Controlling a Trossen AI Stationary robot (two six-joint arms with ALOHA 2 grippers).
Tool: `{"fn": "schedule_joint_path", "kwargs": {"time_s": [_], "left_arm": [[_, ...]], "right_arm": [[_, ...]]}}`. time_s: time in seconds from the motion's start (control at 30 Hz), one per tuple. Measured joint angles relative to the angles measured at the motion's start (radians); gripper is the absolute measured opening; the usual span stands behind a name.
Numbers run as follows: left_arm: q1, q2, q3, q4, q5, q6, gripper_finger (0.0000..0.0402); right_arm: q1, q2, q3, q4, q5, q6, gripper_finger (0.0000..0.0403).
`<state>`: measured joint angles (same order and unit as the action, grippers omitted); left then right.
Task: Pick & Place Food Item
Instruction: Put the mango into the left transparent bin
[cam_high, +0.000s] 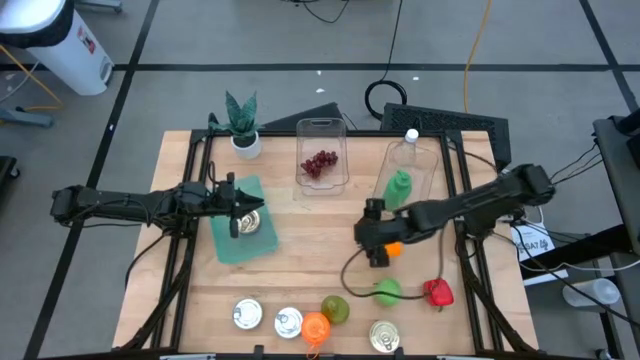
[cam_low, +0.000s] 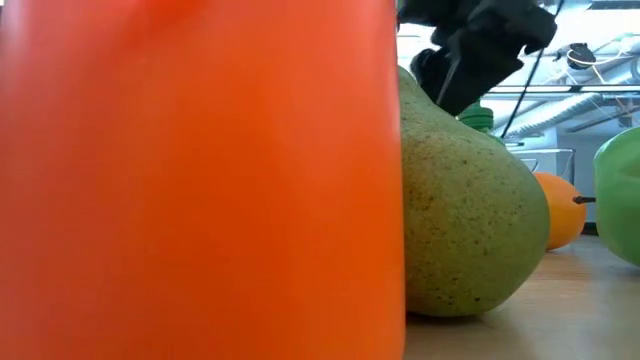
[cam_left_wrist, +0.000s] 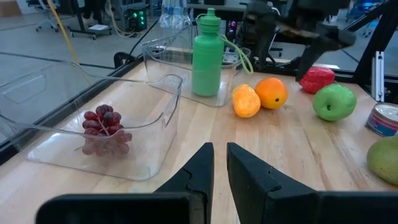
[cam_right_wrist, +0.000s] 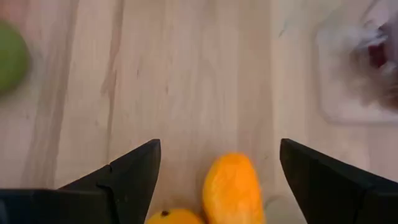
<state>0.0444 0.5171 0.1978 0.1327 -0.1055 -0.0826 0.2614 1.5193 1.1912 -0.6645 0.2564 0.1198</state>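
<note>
Along the near edge of the wooden table (cam_high: 300, 270) lie three silver tins (cam_high: 247, 314), one orange bottle (cam_high: 315, 327) and one speckled green pear (cam_high: 335, 309). In the low view that orange bottle fills most of the picture, hiding nearly everything behind it, and the pear (cam_low: 460, 220) covers much of the rest.

Just beyond sit one green apple (cam_high: 387, 291) and one red pepper-like item (cam_high: 439, 292), whose exact kind is hard to make out.

Mid-table, the right gripper (cam_high: 376, 240) hovers above two orange pieces: an oblong yellow-orange fruit (cam_right_wrist: 233, 186) between its widely parted fingers (cam_right_wrist: 134, 171), and a rounder orange (cam_right_wrist: 177, 216), cut off by the wrist picture's edge. Nothing is grasped.

The left gripper (cam_high: 236, 206), fingers nearly together and holding nothing, hangs over a green cutting mat (cam_high: 225, 240) bearing a fourth tin (cam_high: 250, 222), partly hidden under the arm.

Farther back stand two clear plastic trays: one (cam_high: 322, 175) holds a single bunch of red grapes (cam_high: 319, 162), the other (cam_high: 425, 170) a green squeeze bottle (cam_high: 398, 187) and a clear bottle (cam_high: 408, 147). One potted plant (cam_high: 243, 125) stands at the far left corner.
</note>
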Motion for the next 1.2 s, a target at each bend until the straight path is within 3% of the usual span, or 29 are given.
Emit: {"fn": "schedule_joint_path", "kwargs": {"time_s": [0.2,0.47,0.9,1.2], "left_arm": [[0.000,0.000,0.000,0.006,0.000,0.000,0.0051],[0.000,0.000,0.000,0.006,0.001,-0.002,0.0051],[0.000,0.000,0.000,0.006,0.003,0.002,0.0051],[0.000,0.000,0.000,0.006,0.003,0.001,0.0051]], "right_arm": [[-0.054,0.174,0.168,-0.223,-0.081,-0.007,0.0313],[-0.127,0.324,0.236,-0.320,-0.128,0.010,0.0313],[-0.150,0.352,0.234,-0.395,-0.128,0.010,0.0313],[-0.171,0.350,0.150,-0.327,-0.128,0.006,0.0313]]}}
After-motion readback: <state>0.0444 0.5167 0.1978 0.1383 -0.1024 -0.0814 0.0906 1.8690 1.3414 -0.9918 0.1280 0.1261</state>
